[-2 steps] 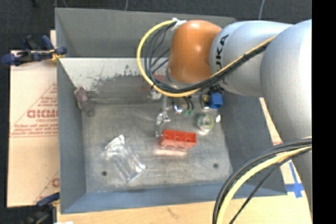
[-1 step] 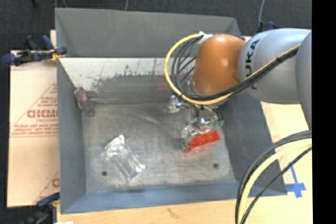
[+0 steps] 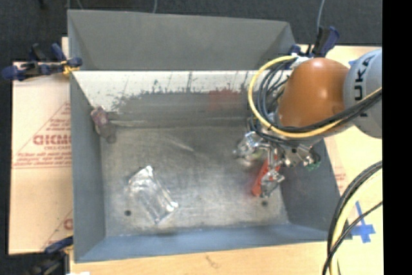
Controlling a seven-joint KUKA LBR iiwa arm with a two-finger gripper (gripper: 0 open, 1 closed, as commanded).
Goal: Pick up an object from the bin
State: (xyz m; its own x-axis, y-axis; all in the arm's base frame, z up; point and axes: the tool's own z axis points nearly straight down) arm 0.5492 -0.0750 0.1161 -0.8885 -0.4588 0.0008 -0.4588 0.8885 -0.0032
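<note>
Inside the bin lie clear plastic and a red piece; jaws' state unclear.

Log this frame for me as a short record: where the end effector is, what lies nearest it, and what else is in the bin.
bin: grey metal bin
end effector: low over the floor in the bin's right part, close to the right wall
nearest thing: small red elongated piece, right at the end effector and partly under it
grasp: cannot tell whether the red piece is held
other things: crumpled clear plastic piece on the floor, front left; small dull greyish thing against the left wall, towards the back
</note>
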